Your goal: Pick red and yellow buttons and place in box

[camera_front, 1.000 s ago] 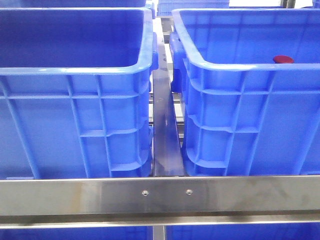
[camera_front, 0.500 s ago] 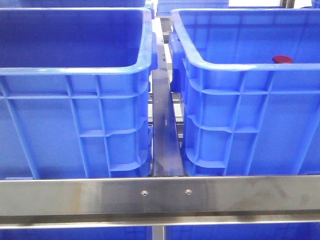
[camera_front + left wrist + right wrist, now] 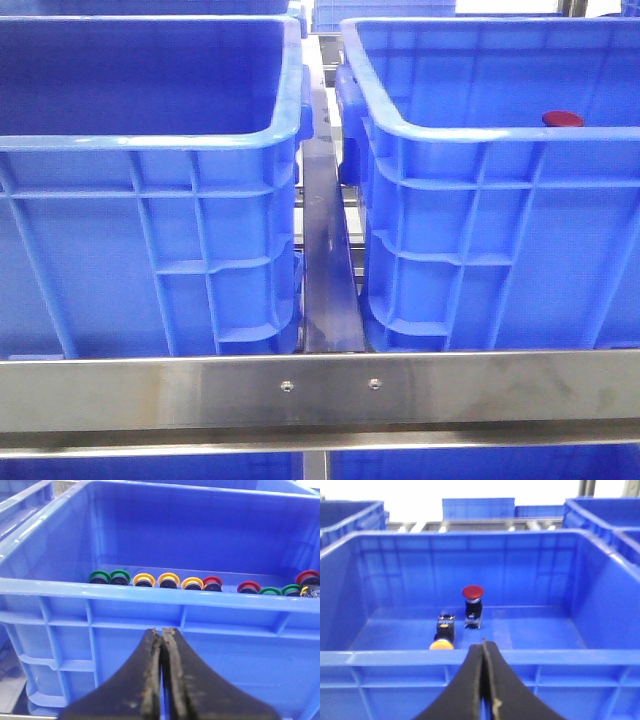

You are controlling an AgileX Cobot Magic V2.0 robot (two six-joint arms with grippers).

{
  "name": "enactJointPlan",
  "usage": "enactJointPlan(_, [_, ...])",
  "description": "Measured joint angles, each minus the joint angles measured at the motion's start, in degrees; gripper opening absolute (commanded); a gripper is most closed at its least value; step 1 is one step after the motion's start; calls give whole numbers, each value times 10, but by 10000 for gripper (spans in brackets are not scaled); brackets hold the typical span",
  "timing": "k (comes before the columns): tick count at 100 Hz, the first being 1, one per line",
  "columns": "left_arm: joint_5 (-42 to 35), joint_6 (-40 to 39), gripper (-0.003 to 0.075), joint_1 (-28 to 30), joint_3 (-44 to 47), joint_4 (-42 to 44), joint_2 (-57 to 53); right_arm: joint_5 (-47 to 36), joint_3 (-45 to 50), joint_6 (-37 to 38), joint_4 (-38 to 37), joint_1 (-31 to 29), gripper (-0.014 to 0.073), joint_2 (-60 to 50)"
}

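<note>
A red button (image 3: 472, 593) with a domed cap stands upright on its dark body on the box (image 3: 470, 657) floor. Beside it a yellow button (image 3: 442, 644) lies on its side, cap toward the near wall. Around both the floor is open. The right tool (image 3: 484, 645) and the left tool (image 3: 161, 632) are closed and hold nothing, each just outside a crate rim.

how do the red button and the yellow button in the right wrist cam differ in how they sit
The red button stands upright, its domed cap on top of its dark body. The yellow button lies tipped over, its cap pointing toward the near wall and partly hidden by the crate rim, with its dark body behind it. The red one sits farther from the camera. Both rest on the floor of the same blue crate and look alike in build.
</note>
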Motion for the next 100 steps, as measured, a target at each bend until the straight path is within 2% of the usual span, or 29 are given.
enactJointPlan(11, [0,0,-20,0,0,0,0,-4,16,49,-38,-15,-62,-35])
enactJointPlan(26, [0,0,-20,0,0,0,0,4,18,74,-73,-37,-62,-72])
enactJointPlan(55, [0,0,-20,0,0,0,0,57,18,74,-80,-42,-62,-75])
enactJointPlan(100, [0,0,-20,0,0,0,0,70,18,78,-81,-42,-62,-75])
